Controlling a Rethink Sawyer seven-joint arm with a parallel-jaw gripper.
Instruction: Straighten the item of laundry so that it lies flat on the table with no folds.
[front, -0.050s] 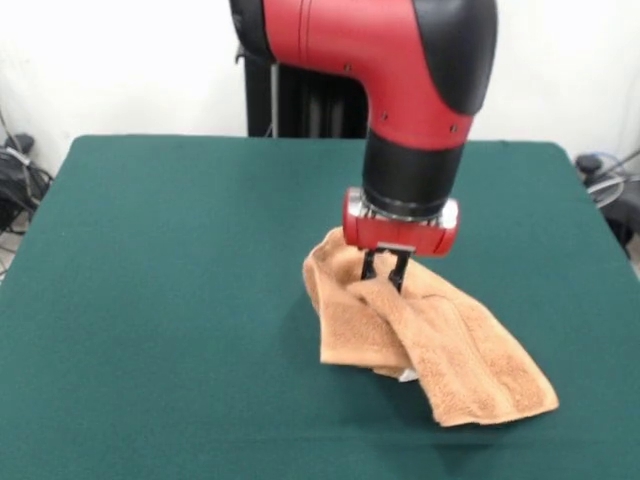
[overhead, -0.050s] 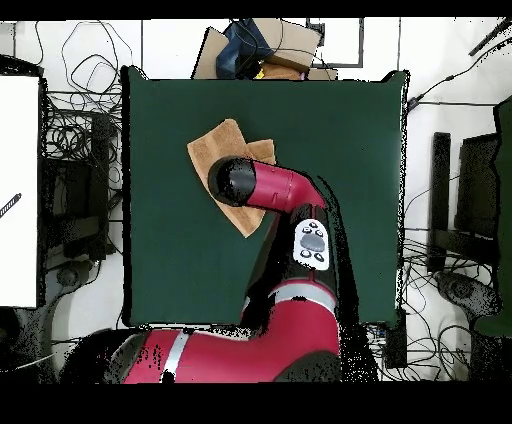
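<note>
Gripper (front, -0.050s: 384, 272): two thin black fingers (front, -0.050s: 367, 266) under a red wrist block, set narrow and pinching a raised ridge of cloth.

Item held: small light orange-tan terry towel (front, -0.050s: 470, 355), rumpled, one flap doubled over another, a thick roll trailing toward the table's near right corner. Lies right of centre in the front view, closer to the near edge than the far one. Woven bands not discernible.

Handling, as judged: the pinch sits mid-fold, not at a corner; lifting enough to free the upper layer, then drawing it away from the lower flap and toward the open felt, should spread it. A drag kept too low would likely bunch both layers.

Surface: large rectangular dark green felt-like table (front, -0.050s: 160, 300), otherwise bare.

Room: white wall, cable tangles and dark equipment beside the table, cardboard boxes (overhead, -0.050s: 262, 50) past one edge.
</note>
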